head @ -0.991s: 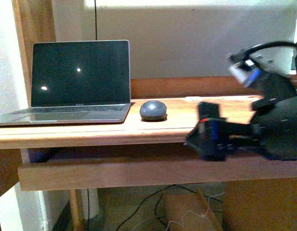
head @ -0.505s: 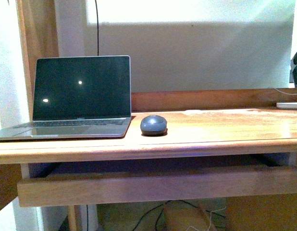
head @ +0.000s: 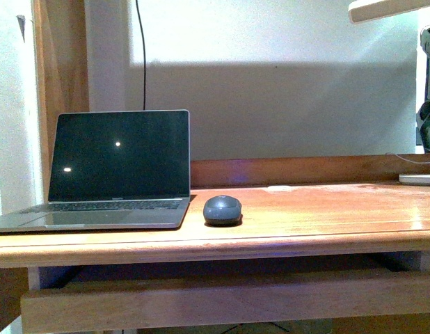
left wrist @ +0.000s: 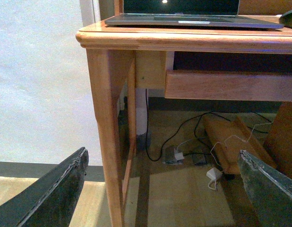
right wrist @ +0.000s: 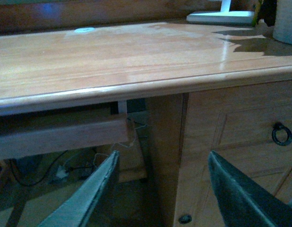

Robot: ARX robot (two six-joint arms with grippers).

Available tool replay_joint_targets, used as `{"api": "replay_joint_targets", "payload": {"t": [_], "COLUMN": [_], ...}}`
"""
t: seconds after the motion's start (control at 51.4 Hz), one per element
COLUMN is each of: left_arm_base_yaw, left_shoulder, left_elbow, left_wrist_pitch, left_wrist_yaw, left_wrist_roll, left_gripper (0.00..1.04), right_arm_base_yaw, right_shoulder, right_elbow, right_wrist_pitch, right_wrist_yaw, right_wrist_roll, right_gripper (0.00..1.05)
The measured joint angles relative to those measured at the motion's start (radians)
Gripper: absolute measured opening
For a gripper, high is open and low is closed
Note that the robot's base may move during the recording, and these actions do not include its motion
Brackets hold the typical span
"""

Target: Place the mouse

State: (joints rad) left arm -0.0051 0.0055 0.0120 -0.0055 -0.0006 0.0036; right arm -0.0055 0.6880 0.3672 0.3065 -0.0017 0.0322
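The mouse (head: 222,209) sits alone on the wooden bench (head: 312,223), near the middle of the front view, resting flat on its base with its dome up, no pincer touching it. Just beside it, at its 9 o'clock, lies the base of an open laptop (head: 117,167), its dark screen upright and showing two small bright reflections; whether the two touch cannot be told. Below the benchtop's rounded front edge runs a wooden rail (head: 222,299). At the mouse's 3 o'clock, well apart at the far right of the bench, stands the flat white base of a lamp (head: 418,179), its shade at the top right corner of the view. Behind the bench a low wooden backboard (head: 298,170) meets a pale wall, and a dark cable (head: 143,56) hangs down the wall above the laptop.

Neither arm shows in the front view. The left wrist view looks from below the benchtop: the left pincer (left wrist: 167,189) has its two dark fingers (left wrist: 51,194) spread wide, nothing between them, facing a bench leg (left wrist: 108,132), with cables and a white plug (left wrist: 213,174) on the floor beyond. The right wrist view shows the right pincer (right wrist: 165,189) likewise spread and empty, held low before the bench's edge, next to a cabinet front with a ring pull (right wrist: 281,134).
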Motion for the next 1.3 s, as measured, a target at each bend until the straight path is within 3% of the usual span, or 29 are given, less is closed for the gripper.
{"api": "replay_joint_targets", "payload": {"t": [0.33, 1.302], "left_arm_base_yaw": [0.000, 0.000], "left_shoulder": [0.000, 0.000], "left_elbow": [0.000, 0.000], "left_wrist_pitch": [0.000, 0.000], "left_wrist_yaw": [0.000, 0.000], "left_wrist_roll": [0.000, 0.000], "left_gripper": [0.97, 0.97], "right_arm_base_yaw": [0.002, 0.002], "right_shoulder": [-0.132, -0.485], "right_elbow": [-0.169, -0.352], "right_wrist_pitch": [0.039, -0.102], "right_wrist_yaw": [-0.001, -0.001], "right_wrist_roll": [-0.024, -0.027], "right_gripper": [0.03, 0.03]}}
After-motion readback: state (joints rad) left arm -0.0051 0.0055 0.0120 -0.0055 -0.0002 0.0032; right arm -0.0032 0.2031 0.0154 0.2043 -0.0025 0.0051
